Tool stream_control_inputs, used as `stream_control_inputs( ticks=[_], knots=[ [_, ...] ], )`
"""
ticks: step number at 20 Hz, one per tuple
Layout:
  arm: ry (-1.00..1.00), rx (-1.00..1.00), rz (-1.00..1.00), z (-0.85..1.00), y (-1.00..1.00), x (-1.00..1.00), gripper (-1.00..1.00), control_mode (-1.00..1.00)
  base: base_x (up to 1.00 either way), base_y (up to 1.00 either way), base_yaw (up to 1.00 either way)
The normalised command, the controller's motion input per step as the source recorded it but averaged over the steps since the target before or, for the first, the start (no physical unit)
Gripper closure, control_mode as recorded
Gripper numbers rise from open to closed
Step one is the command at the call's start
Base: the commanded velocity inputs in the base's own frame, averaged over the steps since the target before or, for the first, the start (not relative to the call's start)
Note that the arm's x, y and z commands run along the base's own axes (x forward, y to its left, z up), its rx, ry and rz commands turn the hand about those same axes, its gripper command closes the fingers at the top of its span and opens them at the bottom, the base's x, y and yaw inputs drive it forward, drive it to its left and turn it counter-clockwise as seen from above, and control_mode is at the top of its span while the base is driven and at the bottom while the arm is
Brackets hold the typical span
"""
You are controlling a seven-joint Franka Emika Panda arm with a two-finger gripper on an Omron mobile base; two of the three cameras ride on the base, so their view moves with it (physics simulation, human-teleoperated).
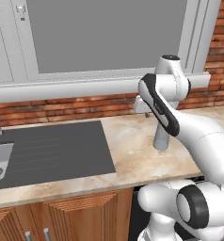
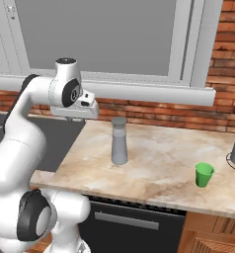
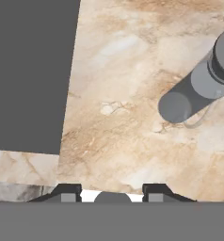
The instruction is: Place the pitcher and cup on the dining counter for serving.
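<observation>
Facing beige marbled wall counter (image 2: 159,168) under brick backsplash | standing mid-counter: tall matte-grey cylinder pitcher (image 2: 119,141) | sitting near right: small translucent green cup (image 2: 204,175) | hovering left of pitcher: two-finger gripper (image 3: 112,192), parted, empty | step, likely: reaching for pitcher | next: shifting right, lowering around body

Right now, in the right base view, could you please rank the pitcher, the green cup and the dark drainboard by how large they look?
1. The drainboard, though the arm covers much of it.
2. The pitcher, tall and grey, upright on the wall counter.
3. The cup, clearly the smallest, although it stands nearer the camera.
</observation>
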Motion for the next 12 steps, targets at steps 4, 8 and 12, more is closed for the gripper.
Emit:
stream_control_inputs(
  ticks=[4,8,12],
  knots=[
    [-0.01,0.00,0.00,0.00,0.00,-0.23,-1.00,-1.00,0.00,0.00,0.00],
    [-0.16,0.00,-0.03,-0.13,-0.31,-0.57,-1.00,-1.00,0.00,0.00,0.00],
    [-0.10,0.00,-0.09,-0.15,-0.46,-0.29,-1.00,-1.00,0.00,0.00,0.00]
  ],
)
